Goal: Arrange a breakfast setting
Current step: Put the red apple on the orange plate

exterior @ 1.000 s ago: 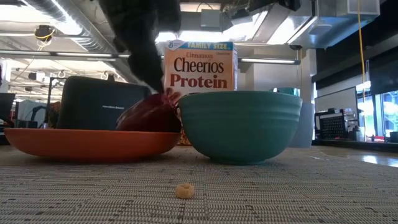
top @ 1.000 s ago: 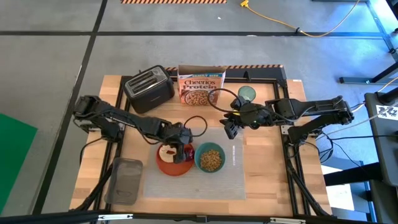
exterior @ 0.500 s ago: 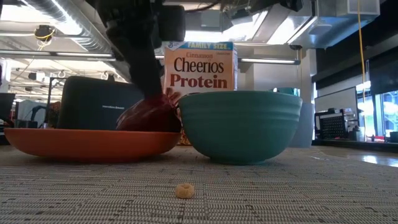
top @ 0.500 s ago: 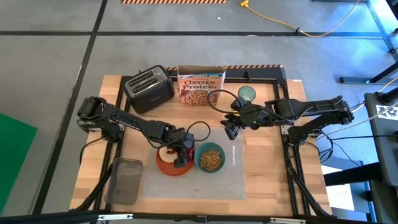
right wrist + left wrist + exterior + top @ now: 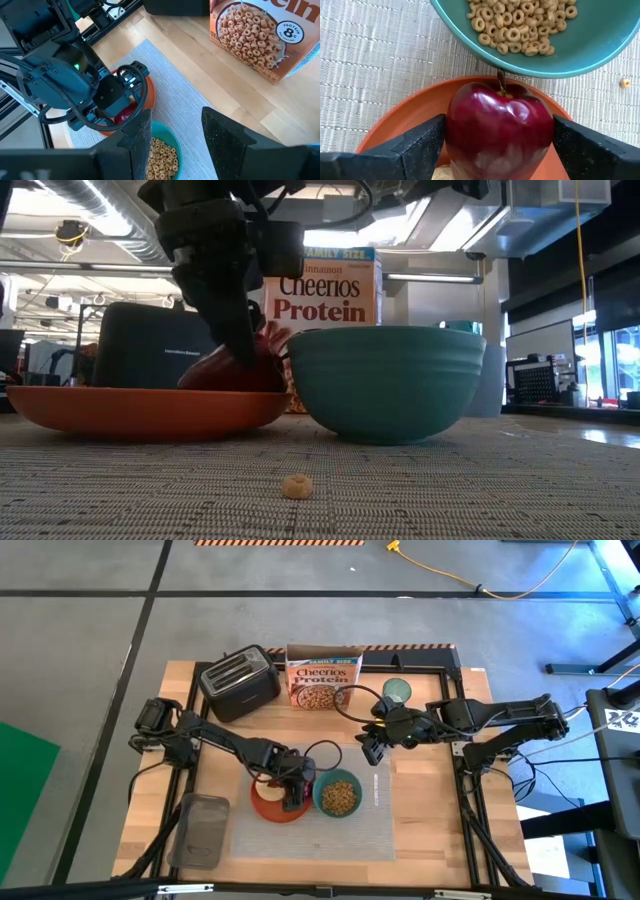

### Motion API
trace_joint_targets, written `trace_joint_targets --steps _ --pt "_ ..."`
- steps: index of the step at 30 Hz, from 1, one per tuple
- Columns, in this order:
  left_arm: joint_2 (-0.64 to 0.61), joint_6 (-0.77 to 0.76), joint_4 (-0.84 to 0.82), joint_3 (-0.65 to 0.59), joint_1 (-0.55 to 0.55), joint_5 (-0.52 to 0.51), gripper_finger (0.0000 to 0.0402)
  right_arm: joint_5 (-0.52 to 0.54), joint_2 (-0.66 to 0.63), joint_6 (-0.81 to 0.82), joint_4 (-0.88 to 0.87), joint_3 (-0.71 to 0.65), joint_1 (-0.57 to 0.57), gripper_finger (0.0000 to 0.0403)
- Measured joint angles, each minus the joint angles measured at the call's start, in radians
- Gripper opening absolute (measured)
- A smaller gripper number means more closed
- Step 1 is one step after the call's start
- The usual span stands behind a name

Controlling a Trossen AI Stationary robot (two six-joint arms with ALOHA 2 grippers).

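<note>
Low view, ribbed placemat (image 5: pixel 420 490), office behind

Toast slice (image 5: pixel 445 173) mostly hidden beneath the apple (image 5: pixel 499 131); no cutlery visible.

Around the wooden table (image 5: pixel 430 810) we see a grey concrete floor (image 5: pixel 100 630) crossed by dark seams, with a yellow cable (image 5: pixel 470 582) at the far side and a green mat (image 5: pixel 25 785) at left, while overhead run silver ducts (image 5: pixel 110 215) and ceiling strip lights (image 5: pixel 430 277).
</note>
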Motion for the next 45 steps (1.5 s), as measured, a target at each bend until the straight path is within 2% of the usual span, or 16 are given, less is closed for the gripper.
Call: trace_joint_targets --steps 5,12,23,25,31,35,37,40,45 --pt "0.000 0.007 0.001 0.000 0.000 -0.002 0.0310 -0.002 0.000 0.000 0.000 0.000 0.000 0.0166" --pt "-0.001 0.007 0.000 0.000 0.000 -0.017 0.0302 -0.002 0.000 0.000 -0.001 0.000 0.000 0.0166" --pt "-0.093 -0.013 0.000 -0.001 -0.019 -0.248 0.0299 0.017 0.000 -0.006 -0.062 0.000 0.000 0.0166" --pt "-0.110 -0.024 0.046 -0.027 -0.036 -0.292 0.0299 0.018 0.000 -0.006 -0.067 0.000 0.000 0.0166" --pt "-0.223 -0.182 0.359 -0.282 -0.104 -0.429 0.0299 0.017 0.000 -0.008 -0.070 0.000 0.000 0.0166" --pt "-0.295 -0.188 0.744 -0.487 -0.144 -0.507 0.0299 0.017 0.000 -0.013 -0.069 0.000 0.000 0.0166" --pt "-0.294 -0.143 0.969 -0.587 -0.164 -0.520 0.0299 0.020 0.000 -0.016 -0.069 0.000 0.000 0.0166" --pt "-0.276 -0.118 1.178 -0.703 -0.194 -0.534 0.0298 0.031 0.000 -0.019 -0.069 0.000 0.000 0.0166" --pt "-0.213 -0.062 1.359 -0.778 -0.201 -0.543 0.0298 0.033 0.000 -0.019 -0.066 0.000 0.000 0.0166"
